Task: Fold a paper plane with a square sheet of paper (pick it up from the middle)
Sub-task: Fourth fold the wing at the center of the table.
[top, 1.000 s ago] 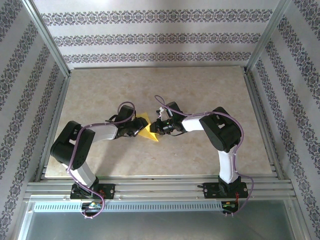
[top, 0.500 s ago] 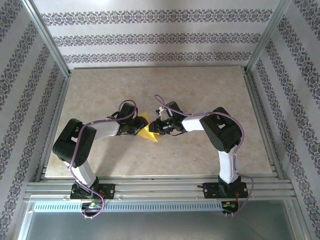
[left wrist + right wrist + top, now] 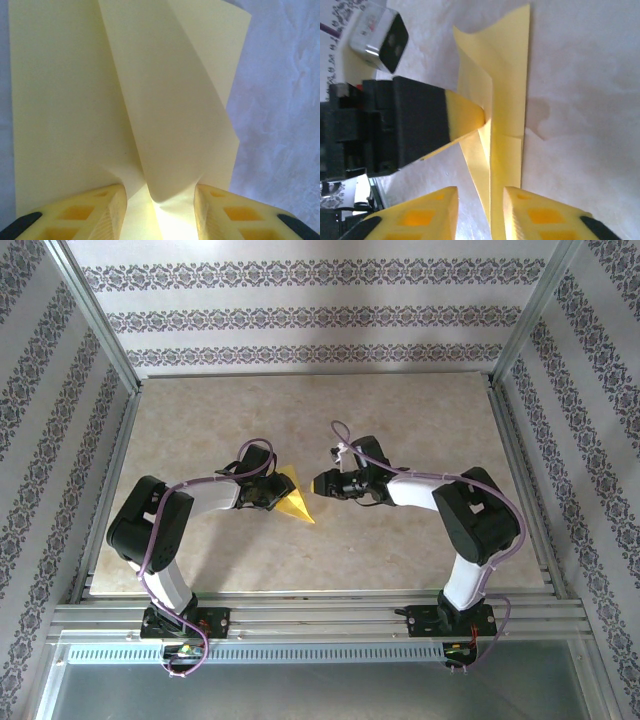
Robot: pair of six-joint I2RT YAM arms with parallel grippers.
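the left end effector [image 3: 275,492] rests part open on the fold of the creased, pointed yellow paper sheet [image 3: 295,502] mid-way across the beige marbled surface [image 3: 400,420]. the right end effector [image 3: 321,483] hovers just beside it, narrowly parted and holding nothing.

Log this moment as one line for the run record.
left gripper: part open, resting on yellow paper | right gripper: open, beside paper, not gripping | paper: creased, flaps raised, plane not finished
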